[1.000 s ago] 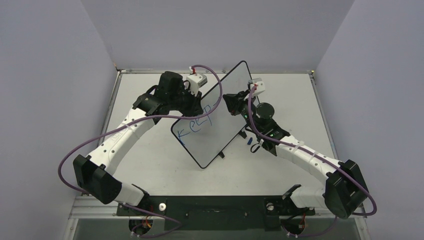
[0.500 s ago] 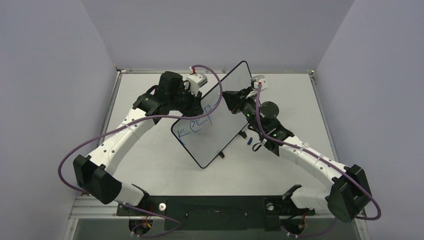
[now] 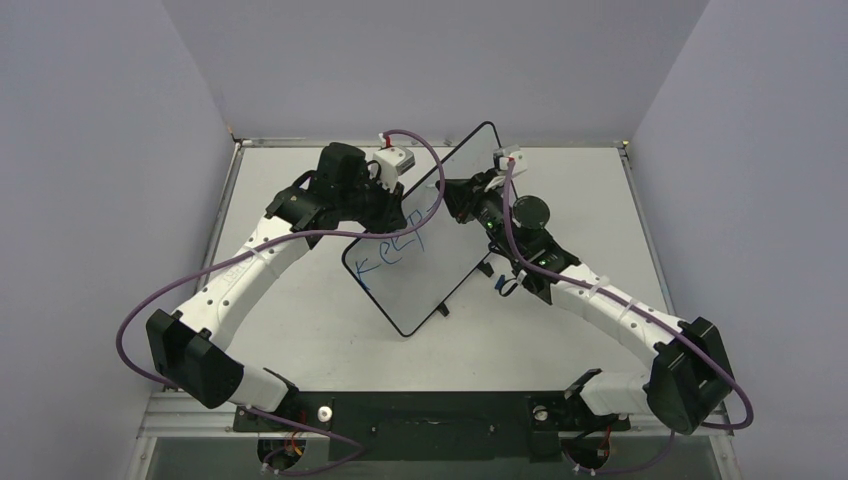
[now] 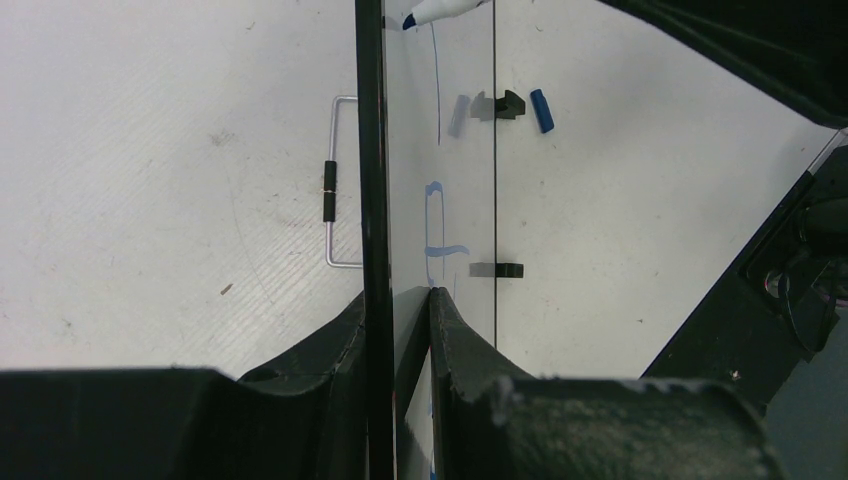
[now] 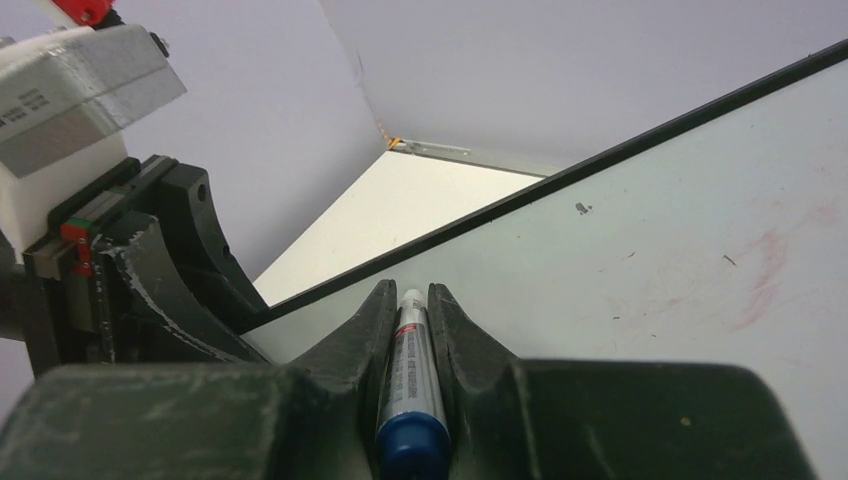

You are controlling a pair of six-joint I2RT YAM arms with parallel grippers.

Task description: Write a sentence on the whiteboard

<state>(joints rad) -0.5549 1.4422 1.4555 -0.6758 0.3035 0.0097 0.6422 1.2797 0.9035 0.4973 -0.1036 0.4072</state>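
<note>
The whiteboard (image 3: 440, 240) stands tilted on edge in the middle of the table. My left gripper (image 3: 393, 213) is shut on its left rim; in the left wrist view (image 4: 398, 295) the fingers clamp the black rim (image 4: 371, 150). The sentence (image 3: 394, 255) reads "Keep" in blue, with a thin long stroke (image 4: 438, 95) beyond it. My right gripper (image 3: 455, 198) is shut on an uncapped blue marker pen (image 5: 410, 365) with its tip (image 4: 428, 13) at the board face (image 5: 650, 250).
A loose blue pen cap (image 4: 541, 110) lies on the table beside the board's black feet (image 4: 497, 104). A wire stand (image 4: 338, 180) lies behind the board. Grey walls close in the table on three sides.
My right gripper has moved a little left and toward the far end of the board with the marker. The left arm and the board have stayed still.
</note>
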